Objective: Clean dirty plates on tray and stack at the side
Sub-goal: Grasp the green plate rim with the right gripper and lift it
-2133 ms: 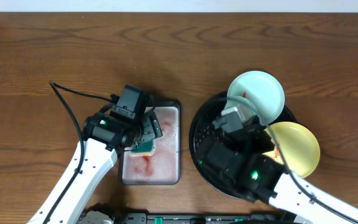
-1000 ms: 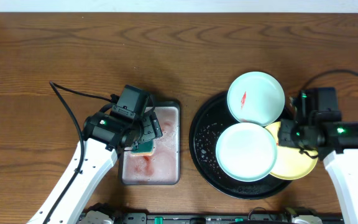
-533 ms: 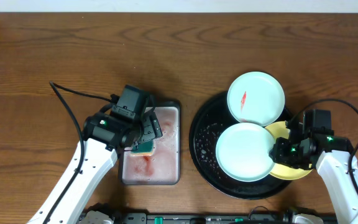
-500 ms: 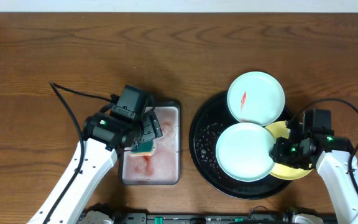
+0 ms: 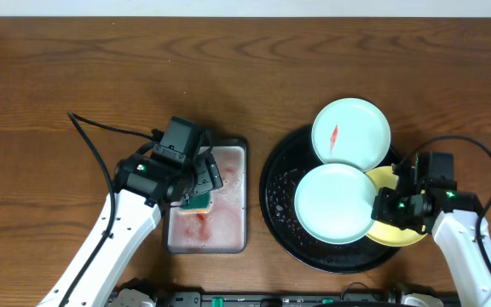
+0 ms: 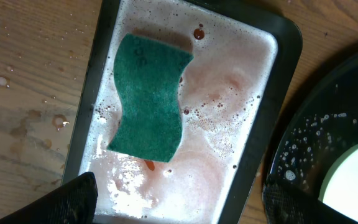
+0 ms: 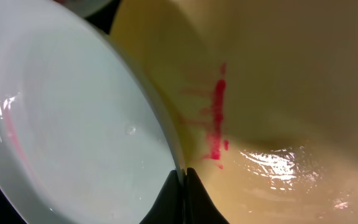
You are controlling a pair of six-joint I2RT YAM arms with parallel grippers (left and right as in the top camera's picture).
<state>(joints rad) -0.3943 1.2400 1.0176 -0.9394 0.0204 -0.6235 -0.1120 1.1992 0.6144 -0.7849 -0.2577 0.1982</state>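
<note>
A brown wooden table [image 5: 58, 77] carries everything. On its right half sits the large round black tray [image 5: 278, 189] with a raised rim, its bare floor beaded with water drops. Left of it, close by but not touching, lies a smaller grey rectangular metal pan [image 5: 245, 205] filled with pink suds.

Three small round plates lie on the tray. A smeared mint-white plate [image 5: 351, 134] with a red streak in its middle lies at the tray's far edge, reaching out past the rim. A plain mint-white plate [image 5: 335, 205], wet and without a clear smear, lies at the tray's middle, overlapping both of the others. The glossy yellow plate [image 7: 291, 74] lies at the tray's right edge, partly beneath it, with a red smear [image 7: 217, 112] on its face.

A teal-green wavy-edged sponge [image 6: 149, 96] lies flat in the suds, towards the pan's left side.

The left gripper [image 6: 179, 186] hangs over the pan with its jaws spread wide, holding nothing. The right gripper [image 7: 182, 186] is over the yellow plate, its fingertips pinched nearly together on the right rim of the plain mint-white plate.
</note>
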